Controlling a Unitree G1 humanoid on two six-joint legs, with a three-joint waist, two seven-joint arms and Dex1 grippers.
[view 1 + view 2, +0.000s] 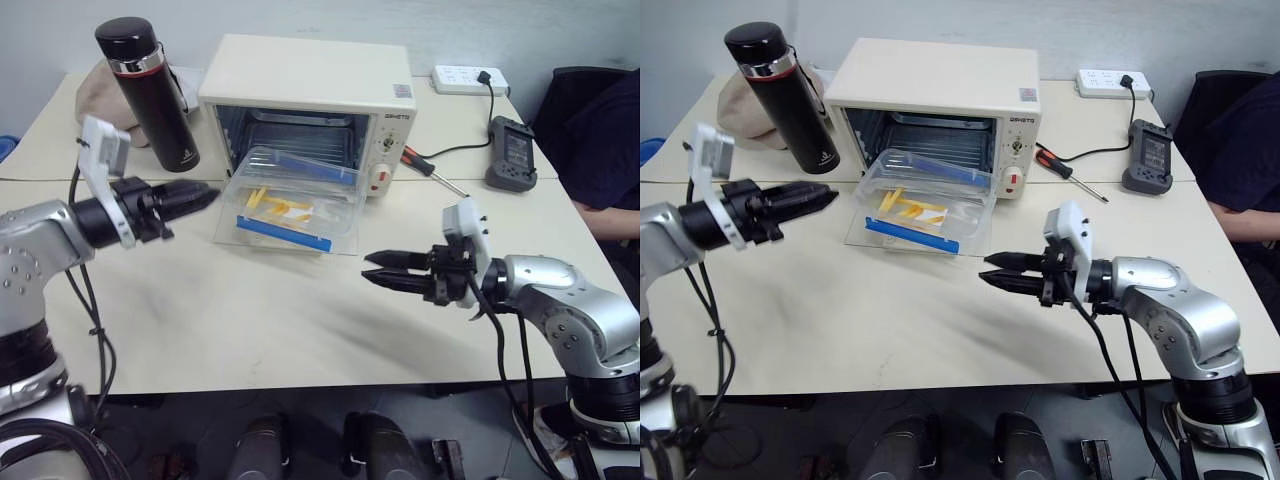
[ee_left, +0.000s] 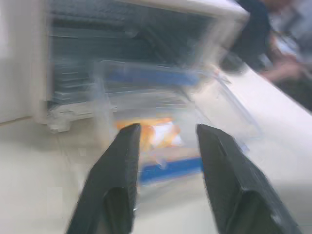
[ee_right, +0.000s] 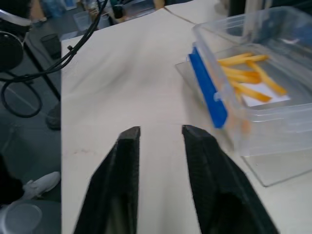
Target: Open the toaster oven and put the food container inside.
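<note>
The cream-white toaster oven (image 1: 300, 85) stands at the back of the table, its glass door (image 1: 228, 228) dropped flat in front of it. On that door, just outside the oven mouth, lies the food container (image 1: 295, 205): a clear box with blue clips and yellow strips inside. My left gripper (image 1: 200, 196) hovers level to the left of the container, pointing at it, open by a small gap and holding nothing. My right gripper (image 1: 368, 268) hangs in front and to the right of the container, pointing left, a short way off. Its fingers stand slightly apart and empty.
A tall black thermos flask (image 1: 150, 90) stands left of the oven, with beige cloth (image 1: 92, 95) behind it. Right of the oven lie a red-handled screwdriver (image 1: 428, 168), a black handheld device (image 1: 510, 152) and a white power strip (image 1: 470, 78). A person (image 1: 600, 150) sits at the far right.
</note>
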